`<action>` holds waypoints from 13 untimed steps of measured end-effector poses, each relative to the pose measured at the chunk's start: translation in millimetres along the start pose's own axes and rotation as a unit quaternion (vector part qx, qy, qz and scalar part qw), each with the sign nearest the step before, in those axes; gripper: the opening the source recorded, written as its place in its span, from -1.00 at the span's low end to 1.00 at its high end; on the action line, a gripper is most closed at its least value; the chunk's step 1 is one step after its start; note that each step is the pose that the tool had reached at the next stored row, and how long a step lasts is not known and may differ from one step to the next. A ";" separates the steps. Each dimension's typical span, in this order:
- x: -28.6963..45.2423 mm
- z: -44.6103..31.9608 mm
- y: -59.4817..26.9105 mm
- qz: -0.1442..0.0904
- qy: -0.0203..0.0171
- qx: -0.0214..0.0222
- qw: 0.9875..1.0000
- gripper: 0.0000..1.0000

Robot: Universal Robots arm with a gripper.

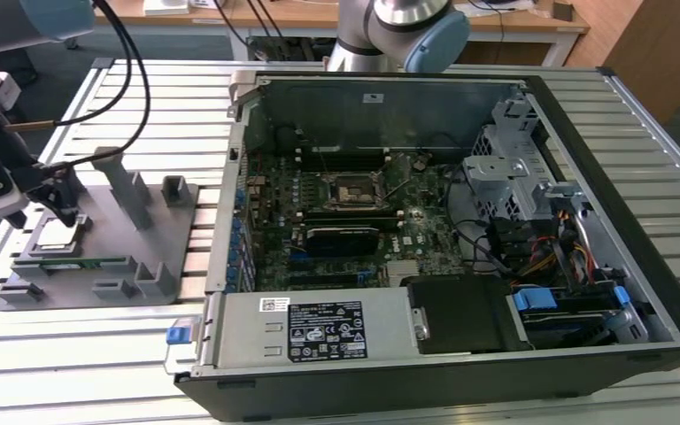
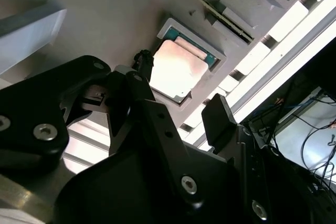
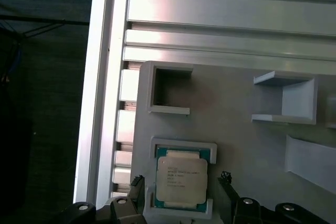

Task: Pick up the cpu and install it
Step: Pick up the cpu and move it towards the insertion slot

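Gripper (image 3: 181, 180) hung part open and empty, astride the cpu (image 3: 181, 186) in its grey fixture (image 3: 236, 145) — a skewed closing could tip it against the pocket walls.

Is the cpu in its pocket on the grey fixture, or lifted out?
In: the cpu lies flat inside the raised frame of the grey fixture, the open tool straddling it.

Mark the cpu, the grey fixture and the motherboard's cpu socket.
cpu (image 3: 181, 179): first wrist view, centre of its metal top.
grey fixture (image 3: 236, 145): first wrist view, bare flat surface.
cpu socket (image 1: 349, 189): exterior view, dark centre.
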State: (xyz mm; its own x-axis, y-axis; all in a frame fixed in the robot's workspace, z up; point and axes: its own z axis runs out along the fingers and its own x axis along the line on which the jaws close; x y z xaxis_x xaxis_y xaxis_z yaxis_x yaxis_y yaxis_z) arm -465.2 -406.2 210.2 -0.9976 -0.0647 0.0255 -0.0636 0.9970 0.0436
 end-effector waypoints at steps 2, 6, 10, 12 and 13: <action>0.0 2.0 -0.1 0.002 0.000 0.001 1.000 0.29; -0.1 5.3 -0.2 0.011 0.000 0.000 1.000 0.29; -0.2 9.7 -0.4 0.012 0.000 0.001 1.000 0.29; -0.3 11.9 -0.5 0.012 -0.001 0.001 1.000 0.29; -0.3 13.1 -0.5 0.012 -0.001 0.001 1.000 0.29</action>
State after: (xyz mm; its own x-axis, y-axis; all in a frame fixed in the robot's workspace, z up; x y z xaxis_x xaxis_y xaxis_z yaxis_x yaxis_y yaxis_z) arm -465.2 -406.2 197.1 -0.9988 -0.0412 0.0251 -0.0402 0.9984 0.0408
